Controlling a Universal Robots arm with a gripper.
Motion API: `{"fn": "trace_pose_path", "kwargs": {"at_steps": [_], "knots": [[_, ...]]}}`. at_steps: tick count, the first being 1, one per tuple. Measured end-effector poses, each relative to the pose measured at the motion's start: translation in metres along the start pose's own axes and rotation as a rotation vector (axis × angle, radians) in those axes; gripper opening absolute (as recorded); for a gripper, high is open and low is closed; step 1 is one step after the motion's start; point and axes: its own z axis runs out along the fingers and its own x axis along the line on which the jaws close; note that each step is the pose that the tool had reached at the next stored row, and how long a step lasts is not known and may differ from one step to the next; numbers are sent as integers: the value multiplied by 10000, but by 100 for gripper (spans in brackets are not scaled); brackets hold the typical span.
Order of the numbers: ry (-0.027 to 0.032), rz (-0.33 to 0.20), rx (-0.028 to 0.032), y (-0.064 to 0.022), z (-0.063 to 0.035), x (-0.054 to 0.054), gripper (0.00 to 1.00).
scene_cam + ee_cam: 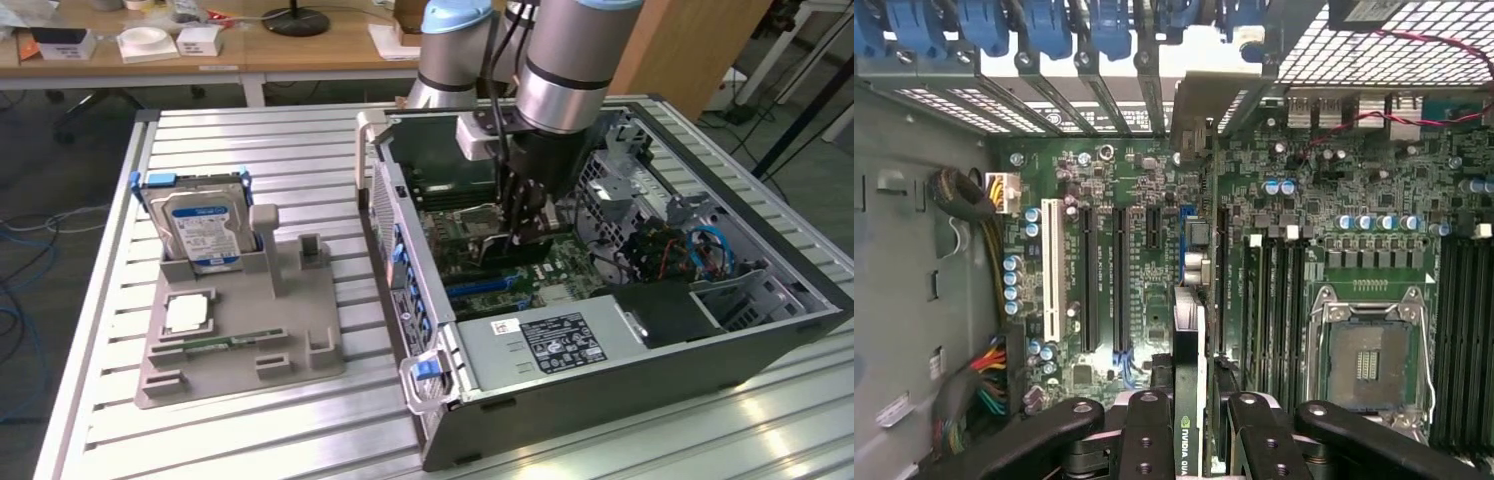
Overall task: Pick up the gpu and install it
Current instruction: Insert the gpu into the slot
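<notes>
Black fingers (pixel 1146 440) of the gripper (pixel 1199 412) sit closest to my wrist camera, clamped from both sides on the gpu (pixel 1189 340). I see the card edge-on, a green logo showing on the strip between the pads. It runs away from the gripper toward the rear of the case, and its silver bracket (pixel 1204 95) reaches the row of slot openings with blue clips.

The pick-up is done, as I read it: the card is off the table (pixel 267 150) and inside the open computer case (pixel 641 400). It hangs over the motherboard (pixel 1114 200), running parallel to the long black expansion slots, with the empty processor socket (pixel 1369 350) off to one side. The install I judge to be under way but not finished. I cannot tell whether the card's lower edge has met a slot, or which slot it is lined up with, since the card itself hides that spot.

From the exterior view, the arm (pixel 567 60) comes in from the far side of the case and points its wrist almost straight down, so the gripper is deep among the boards near the middle. Well apart, toward the exterior view's left, the hard drive (pixel 200 225) stands upright in the grey parts tray (pixel 254 370).
</notes>
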Motion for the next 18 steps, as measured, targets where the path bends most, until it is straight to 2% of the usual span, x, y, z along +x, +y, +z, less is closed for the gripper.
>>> {"fn": "trace_pose_path", "kwargs": {"at_steps": [6,12,18], "knots": [[13,0,0,10,62,5,26],[15,2,0,15,73,57,26],[14,0,13,72,87,62,26]]}}
